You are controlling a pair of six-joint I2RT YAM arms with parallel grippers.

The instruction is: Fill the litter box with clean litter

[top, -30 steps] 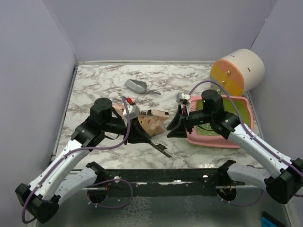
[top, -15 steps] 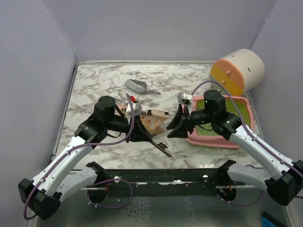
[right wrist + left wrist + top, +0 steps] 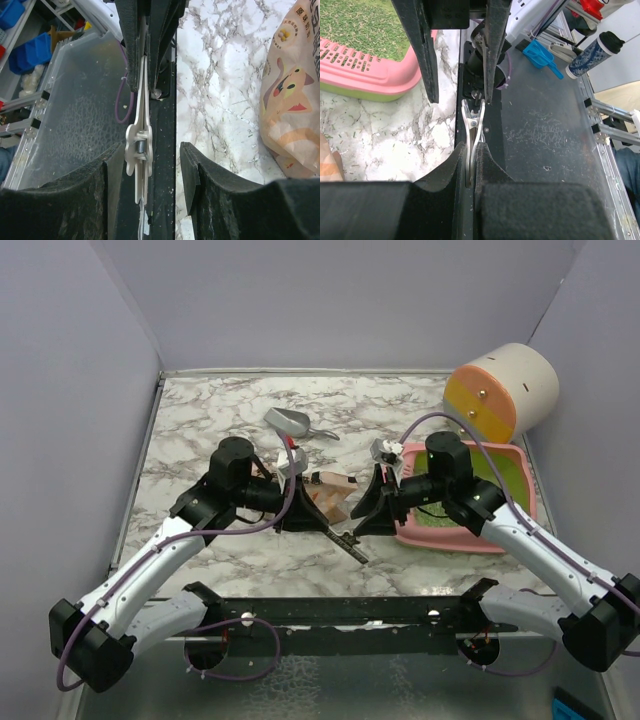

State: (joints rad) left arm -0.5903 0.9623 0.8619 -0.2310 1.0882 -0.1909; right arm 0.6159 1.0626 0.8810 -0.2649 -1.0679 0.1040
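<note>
The pink litter box [image 3: 470, 535] lies at the right, and its green inside looks covered with fine pale-green litter [image 3: 365, 22]. The tan cat-print bag [image 3: 327, 498] lies between my grippers and also shows in the right wrist view [image 3: 295, 115]. My left gripper [image 3: 300, 512] is shut on a pale spring clip [image 3: 471, 135]. It holds the clip out between the fingers of my right gripper [image 3: 368, 508]. The right gripper [image 3: 145, 160] is open, its jaws either side of the clip [image 3: 137, 145] without closing on it.
A grey metal scoop [image 3: 290, 422] lies at the back middle. A cream, orange and yellow cylinder [image 3: 505, 390] lies on its side at the back right, behind the box. The black front rail [image 3: 340, 612] runs along the near edge. Grey walls enclose the table.
My left gripper has moved right and a little back with the clip, bringing it between the right gripper's fingers. The right gripper has barely moved.
</note>
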